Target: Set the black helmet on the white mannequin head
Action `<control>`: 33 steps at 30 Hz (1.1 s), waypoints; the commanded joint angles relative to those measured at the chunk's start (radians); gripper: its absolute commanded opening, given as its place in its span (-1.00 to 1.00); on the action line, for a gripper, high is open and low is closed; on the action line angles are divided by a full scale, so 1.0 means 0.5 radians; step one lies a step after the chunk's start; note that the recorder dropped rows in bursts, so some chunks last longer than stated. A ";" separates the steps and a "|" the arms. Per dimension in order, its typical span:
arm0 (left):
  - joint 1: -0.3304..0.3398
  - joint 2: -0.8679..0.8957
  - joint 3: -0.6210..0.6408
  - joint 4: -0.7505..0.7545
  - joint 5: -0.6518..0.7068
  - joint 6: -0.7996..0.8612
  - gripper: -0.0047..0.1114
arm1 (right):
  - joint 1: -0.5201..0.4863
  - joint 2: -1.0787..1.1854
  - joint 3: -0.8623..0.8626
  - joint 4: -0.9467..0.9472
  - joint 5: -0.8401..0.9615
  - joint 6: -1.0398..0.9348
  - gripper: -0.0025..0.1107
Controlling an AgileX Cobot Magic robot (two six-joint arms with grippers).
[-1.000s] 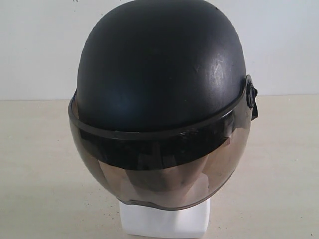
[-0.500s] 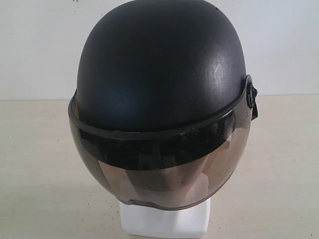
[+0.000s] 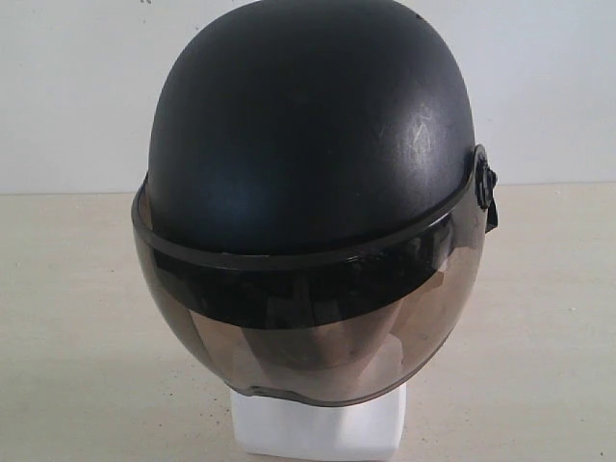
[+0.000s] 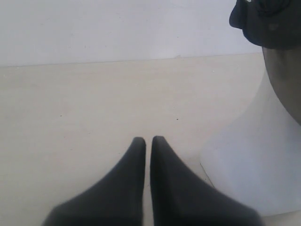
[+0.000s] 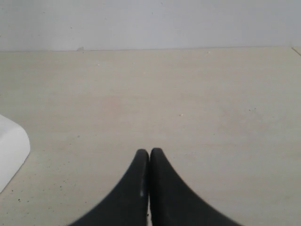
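The helmet (image 3: 308, 135) sits on the head (image 3: 318, 431), while the left gripper (image 4: 147, 141) and right gripper (image 5: 149, 152) are closed, holding nothing.

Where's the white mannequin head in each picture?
Exterior view: the white mannequin head sits low centre, only its neck base showing under the black helmet.
Left wrist view: its base at the frame's edge, beside the left end effector.
Right wrist view: just a white corner at the edge, beside the right end effector.
Shared landmark: the line where table meets wall.
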 commanded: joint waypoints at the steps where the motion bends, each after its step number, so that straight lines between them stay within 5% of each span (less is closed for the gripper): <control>1: -0.005 -0.005 0.002 -0.012 0.000 -0.004 -0.84 | -0.012 -0.011 -0.001 -0.016 -0.007 0.002 -0.96; 16: -0.005 -0.026 0.002 -0.012 0.003 -0.004 -0.84 | -0.012 -0.011 -0.001 -0.016 -0.007 0.002 -0.96; 24: 0.161 -0.622 0.002 -0.012 -0.007 -0.012 -0.84 | -0.012 -0.011 -0.001 -0.016 -0.007 0.002 -0.96; 30: 0.161 -0.937 0.002 -0.012 -0.096 -0.536 -0.84 | -0.012 -0.011 -0.001 -0.016 -0.007 0.002 -0.96; 33: 0.161 -1.012 0.002 -0.209 -0.239 -0.529 -0.84 | -0.012 -0.011 -0.001 -0.016 -0.007 0.002 -0.96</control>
